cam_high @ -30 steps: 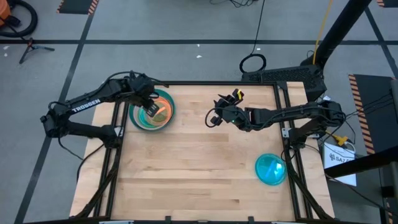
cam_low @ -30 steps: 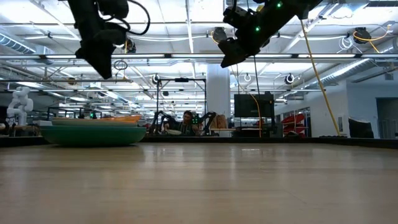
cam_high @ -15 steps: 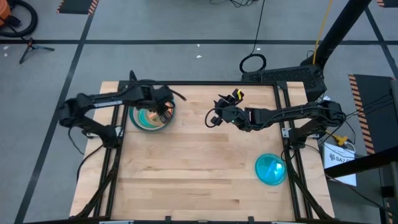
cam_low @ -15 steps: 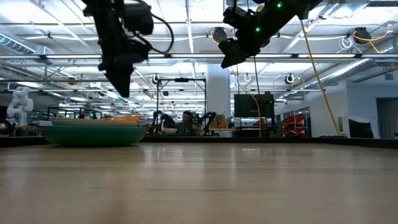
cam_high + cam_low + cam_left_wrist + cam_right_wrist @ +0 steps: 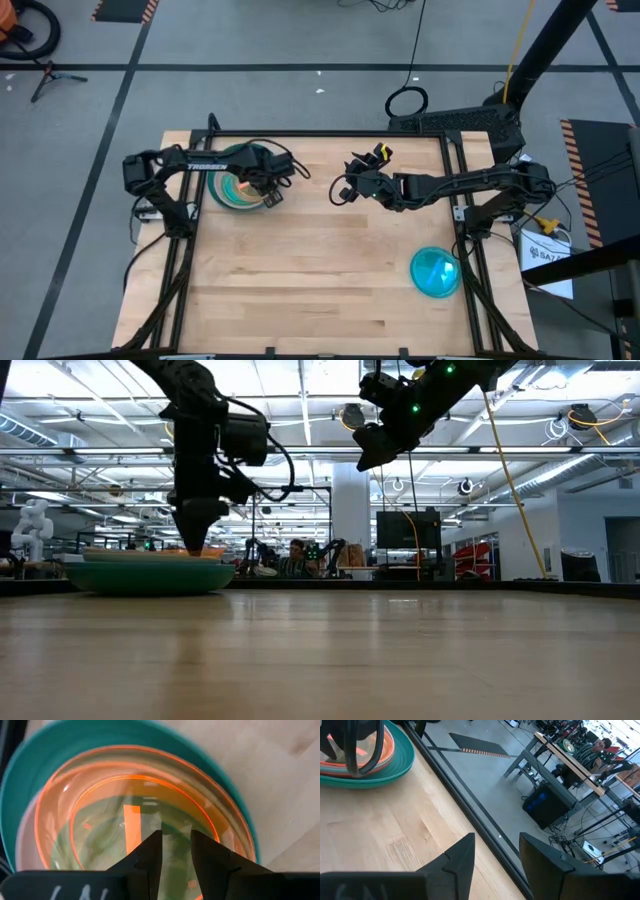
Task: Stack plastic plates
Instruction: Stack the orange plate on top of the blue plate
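Left gripper [image 5: 176, 851] over orange plate [image 5: 100, 785] atop stack, fingers slightly parted, empty. Right gripper [image 5: 496, 851] open, aloft mid-table. Risk: descending fingers nudge stack; blue plate [image 5: 436, 272] far off.

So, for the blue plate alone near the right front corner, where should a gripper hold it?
Probably by the rim. The blue plate lies flat and apart from the stack, so come from above and pinch its thin raised edge, on the side facing the right gripper.

Left arm [image 5: 200, 166] hides much of the plate stack [image 5: 232, 190]
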You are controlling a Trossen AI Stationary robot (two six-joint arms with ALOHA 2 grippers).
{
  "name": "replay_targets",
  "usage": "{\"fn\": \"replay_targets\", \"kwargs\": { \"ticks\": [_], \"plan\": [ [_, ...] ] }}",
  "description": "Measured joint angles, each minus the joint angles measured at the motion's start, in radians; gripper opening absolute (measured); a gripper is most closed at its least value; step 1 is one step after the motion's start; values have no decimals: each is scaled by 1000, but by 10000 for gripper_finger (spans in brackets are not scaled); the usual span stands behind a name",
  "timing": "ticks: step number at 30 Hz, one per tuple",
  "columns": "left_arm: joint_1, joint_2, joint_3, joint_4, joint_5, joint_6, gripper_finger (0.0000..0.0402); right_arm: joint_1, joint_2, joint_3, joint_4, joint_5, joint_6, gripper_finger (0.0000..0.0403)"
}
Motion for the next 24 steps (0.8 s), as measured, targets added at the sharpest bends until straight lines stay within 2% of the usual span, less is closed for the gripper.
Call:
{"fn": "replay_targets", "kwargs": {
  "ticks": [6, 11, 16, 24],
  "plan": [
    [0, 7, 0, -71, -17, -17, 108, 0, 0, 0, -4, 0, 11, 146],
    [0, 7, 0, -178, -75, -48, 108, 0, 0, 0, -5, 0, 11, 146],
    [-1, 7, 0, -248, -77, -62, 108, 0, 0, 0, -4, 0, 11, 146],
    [-13, 7, 0, -219, -76, -56, 108, 0, 0, 0, -5, 0, 11, 146]
  ]
}}
